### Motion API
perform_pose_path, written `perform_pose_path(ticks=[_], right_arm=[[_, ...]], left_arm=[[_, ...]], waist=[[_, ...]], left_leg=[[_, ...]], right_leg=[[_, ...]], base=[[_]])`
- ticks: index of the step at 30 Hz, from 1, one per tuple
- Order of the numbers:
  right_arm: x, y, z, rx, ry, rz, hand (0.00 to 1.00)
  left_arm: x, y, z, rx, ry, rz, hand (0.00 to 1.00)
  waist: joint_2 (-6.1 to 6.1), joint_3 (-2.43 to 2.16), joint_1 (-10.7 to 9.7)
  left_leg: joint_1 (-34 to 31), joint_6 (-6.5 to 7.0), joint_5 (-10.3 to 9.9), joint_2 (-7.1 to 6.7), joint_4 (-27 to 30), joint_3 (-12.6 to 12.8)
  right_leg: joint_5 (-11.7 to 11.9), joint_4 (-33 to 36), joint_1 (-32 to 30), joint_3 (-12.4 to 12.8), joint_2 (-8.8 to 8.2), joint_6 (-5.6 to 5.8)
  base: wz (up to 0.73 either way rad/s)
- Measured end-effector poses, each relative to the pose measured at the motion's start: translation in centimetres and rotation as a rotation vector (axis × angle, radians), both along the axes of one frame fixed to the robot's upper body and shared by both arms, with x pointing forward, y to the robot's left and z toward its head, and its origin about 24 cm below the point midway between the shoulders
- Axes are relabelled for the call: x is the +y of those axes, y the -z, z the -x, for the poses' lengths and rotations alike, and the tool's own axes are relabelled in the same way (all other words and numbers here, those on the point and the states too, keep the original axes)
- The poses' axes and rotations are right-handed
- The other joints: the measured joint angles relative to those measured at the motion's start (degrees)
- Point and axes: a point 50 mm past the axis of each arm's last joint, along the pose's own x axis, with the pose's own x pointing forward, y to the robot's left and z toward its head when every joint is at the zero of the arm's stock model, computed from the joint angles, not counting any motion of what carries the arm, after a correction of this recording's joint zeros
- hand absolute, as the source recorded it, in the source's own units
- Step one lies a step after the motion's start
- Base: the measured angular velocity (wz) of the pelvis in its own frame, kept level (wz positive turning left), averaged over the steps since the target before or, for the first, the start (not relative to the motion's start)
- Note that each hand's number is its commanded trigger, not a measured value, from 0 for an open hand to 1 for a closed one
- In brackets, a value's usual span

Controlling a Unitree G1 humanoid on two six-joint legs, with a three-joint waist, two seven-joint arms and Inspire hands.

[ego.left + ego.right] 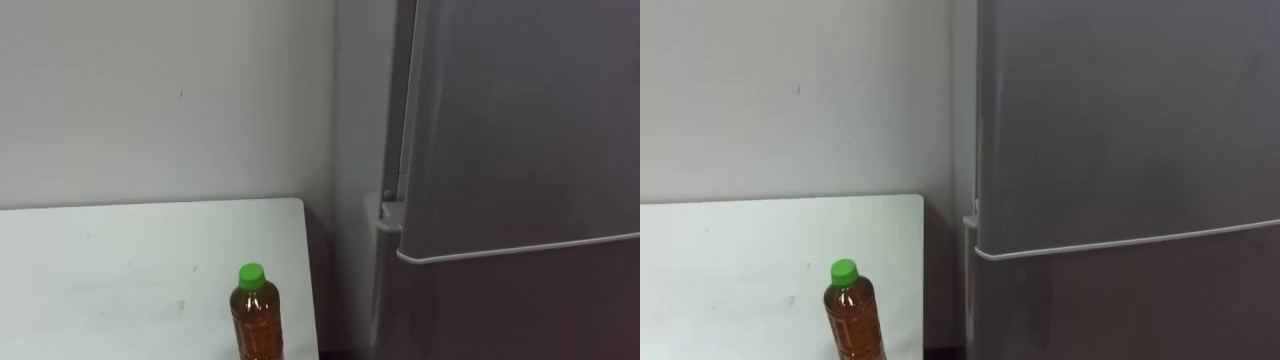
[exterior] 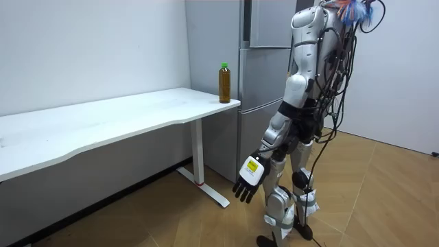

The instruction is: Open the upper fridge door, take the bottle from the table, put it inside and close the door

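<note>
Eye view: bottle [image 1: 256, 315] stands upright near the table [image 1: 120, 260] corner, fridge [image 1: 520, 130] door looks ajar. Room view: left hand [image 2: 248, 180] hangs low w/ fingers [image 2: 241, 192] loose & empty, bottle well above and beyond it (a sloppy reach could knock it off the edge).

Eye views closely face table [image 1: 120, 265] and fridge [image 1: 520, 130]; room view shares both, farther.

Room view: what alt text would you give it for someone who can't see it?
A humanoid robot stands before a slightly open grey fridge, its left hand hanging open at its side. A green-capped bottle of brown liquid stands upright on the end of a long white table nearest the fridge.
</note>
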Motion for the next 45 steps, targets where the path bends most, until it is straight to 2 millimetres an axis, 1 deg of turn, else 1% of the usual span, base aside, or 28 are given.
perform_pose_path(ticks=[7,15,17,20,23,25,26,27,28,29,30,33,35,36,38,41,44,45], right_arm=[[0.0,-0.1,-0.2,-0.009,-0.022,-0.002,0.0],[0.0,0.0,-0.1,-0.006,-0.02,-0.006,0.0],[0.0,0.0,-0.1,-0.006,-0.019,-0.007,0.0],[0.0,0.0,0.0,-0.003,-0.021,-0.006,0.0],[-0.1,-0.1,0.0,-0.003,-0.022,-0.001,0.0],[-0.2,-0.1,0.0,-0.004,-0.027,0.003,0.0],[-0.3,-0.1,-0.1,-0.004,-0.031,0.004,0.0],[-0.3,-0.1,-0.1,-0.006,-0.032,0.006,0.0],[-0.5,-0.2,-0.1,-0.005,-0.035,0.01,0.0],[-0.6,-0.2,-0.1,-0.008,-0.031,0.013,0.0],[-0.7,-0.2,0.0,-0.011,-0.025,0.015,0.0],[-1.0,-0.3,-0.2,-0.025,-0.016,0.024,0.0],[-1.2,-0.4,-0.2,-0.036,-0.015,0.029,0.0],[-1.2,-0.4,-0.3,-0.037,-0.02,0.032,0.0],[-1.5,-0.5,-0.1,-0.044,-0.031,0.049,0.0],[-1.5,-0.5,0.0,-0.051,-0.029,0.057,0.0],[-1.6,-0.7,-0.1,-0.063,-0.051,0.065,0.0],[-1.6,-0.7,-0.1,-0.063,-0.053,0.066,0.0]], left_arm=[[0.1,-0.1,-0.6,-0.012,0.042,-0.043,0.0],[0.1,-0.1,-0.2,-0.001,0.021,-0.051,0.0],[0.1,-0.1,-0.1,-0.01,-0.022,-0.053,0.0],[0.2,-0.1,0.1,-0.033,-0.14,-0.043,0.0],[0.7,-0.3,0.2,-0.087,-0.333,-0.041,0.0],[1.0,-0.4,0.0,-0.12,-0.407,-0.055,0.0],[1.3,-0.6,-0.3,-0.147,-0.449,-0.065,0.0],[1.5,-0.7,-0.5,-0.162,-0.468,-0.067,0.0],[1.8,-0.9,-0.9,-0.197,-0.506,-0.072,0.0],[2.1,-1.2,-1.5,-0.236,-0.542,-0.085,0.0],[2.3,-1.3,-1.8,-0.259,-0.556,-0.089,0.0],[3.2,-2.4,-3.5,-0.387,-0.604,-0.105,0.0],[3.8,-3.7,-5.4,-0.519,-0.621,-0.119,0.0],[3.9,-4.1,-6.0,-0.553,-0.625,-0.117,0.0],[4.3,-5.7,-7.9,-0.683,-0.633,-0.129,0.0],[4.7,-7.1,-9.4,-0.793,-0.653,-0.146,0.0],[5.2,-9.2,-11.5,-0.926,-0.721,-0.151,0.0],[5.3,-9.5,-11.7,-0.946,-0.724,-0.15,0.0]], waist=[[-0.08,-0.06,-0.1],[-0.21,-0.07,-0.1],[-0.28,-0.09,-0.1],[-0.19,-0.13,-0.1],[0.14,-0.15,0.2],[0.34,-0.13,0.2],[0.6,-0.19,0.3],[1.18,-0.44,0.3],[1.06,-0.26,0.3],[1.51,-0.35,0.3],[1.54,-0.28,0.3],[2.32,-0.14,0.4],[2.88,-0.1,0.4],[3.02,-0.07,0.4],[3.39,-0.14,1.2],[3.49,-0.12,1.6],[3.33,-0.17,1.8],[3.34,-0.17,1.8]], left_leg=[[0.0,-0.01,0.0,-0.03,-0.1,0.0],[0.2,-0.01,0.0,-0.04,-0.1,0.0],[0.2,-0.01,0.0,-0.04,-0.2,-0.1],[0.6,-0.02,0.0,-0.04,-0.1,-0.2],[0.7,-0.05,-0.1,-0.03,-0.1,-0.1],[0.8,-0.04,-0.1,-0.04,-0.1,-0.1],[0.8,-0.04,-0.1,-0.03,0.0,-0.1],[0.8,-0.04,-0.1,-0.03,0.0,-0.1],[0.8,-0.04,-0.1,-0.03,0.0,-0.1],[0.8,-0.04,-0.1,-0.03,0.0,-0.1],[0.9,-0.04,-0.1,-0.03,0.0,-0.1],[0.9,-0.04,-0.1,-0.04,-0.2,-0.5],[0.8,-0.04,-0.1,-0.06,-0.2,-0.6],[0.8,-0.04,-0.1,-0.05,-0.2,-0.6],[1.1,-0.05,0.0,-0.05,-0.2,-0.5],[1.5,-0.05,0.0,-0.04,-0.2,-0.2],[1.3,-0.06,0.0,-0.04,-0.2,0.1],[1.3,-0.06,-0.1,-0.04,-0.2,0.1]], right_leg=[[0.0,0.0,0.0,0.0,0.02,0.01],[0.0,-0.2,0.0,0.0,-0.03,0.05],[0.0,-0.1,0.2,-0.1,-0.03,0.05],[0.0,-0.1,0.6,-0.1,-0.04,0.06],[0.0,-0.1,0.7,0.0,-0.02,0.05],[0.0,-0.1,0.7,-0.1,-0.04,0.05],[0.0,-0.1,0.7,-0.1,-0.03,0.05],[0.0,0.0,0.7,0.0,-0.03,0.04],[0.0,0.0,0.7,0.0,-0.03,0.04],[0.0,0.0,0.8,0.0,-0.04,0.03],[0.0,0.0,0.8,0.0,-0.04,0.03],[-0.1,0.1,0.8,0.0,-0.04,0.05],[-0.1,0.1,0.9,-0.2,-0.03,0.03],[-0.1,0.1,0.9,-0.2,-0.01,0.03],[-0.1,0.5,0.7,0.1,-0.01,0.02],[-0.3,1.1,0.5,0.2,-0.09,-0.05],[-0.4,1.0,0.1,0.1,-0.13,-0.03],[-0.4,1.0,0.1,0.2,-0.13,-0.03]], base=[[0.0],[0.0],[0.02],[0.0],[0.0],[0.0],[0.0],[0.0],[0.0],[0.0],[0.0],[0.01],[0.05],[0.0],[-0.06],[-0.07],[0.0],[0.0]])
